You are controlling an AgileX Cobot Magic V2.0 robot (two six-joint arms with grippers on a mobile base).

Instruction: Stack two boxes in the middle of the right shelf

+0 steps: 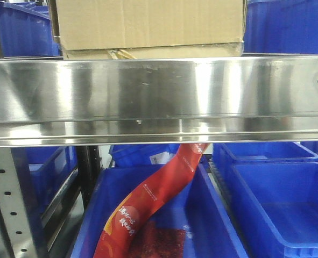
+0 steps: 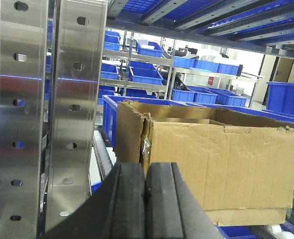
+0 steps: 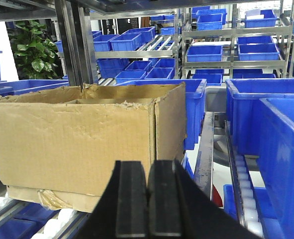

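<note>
A tall brown cardboard box (image 1: 148, 22) rests on a shallow brown box (image 1: 153, 52), both on the shiny steel shelf (image 1: 159, 99). In the left wrist view the tall box (image 2: 221, 159) stands just beyond my left gripper (image 2: 146, 194), whose fingers are pressed together with nothing between them. The shallow box (image 2: 246, 215) shows under it. In the right wrist view the tall box (image 3: 82, 134) sits over the shallow box (image 3: 62, 196), which bears yellowish tape. My right gripper (image 3: 147, 199) is shut and empty in front of the box's right corner.
Blue plastic bins (image 1: 277, 201) fill the level below the shelf, one holding a red printed bag (image 1: 148, 209). More blue bins (image 3: 271, 124) stand right of the boxes. Grey perforated uprights (image 2: 47, 114) rise left of the boxes. White rollers (image 3: 57, 221) lie beneath.
</note>
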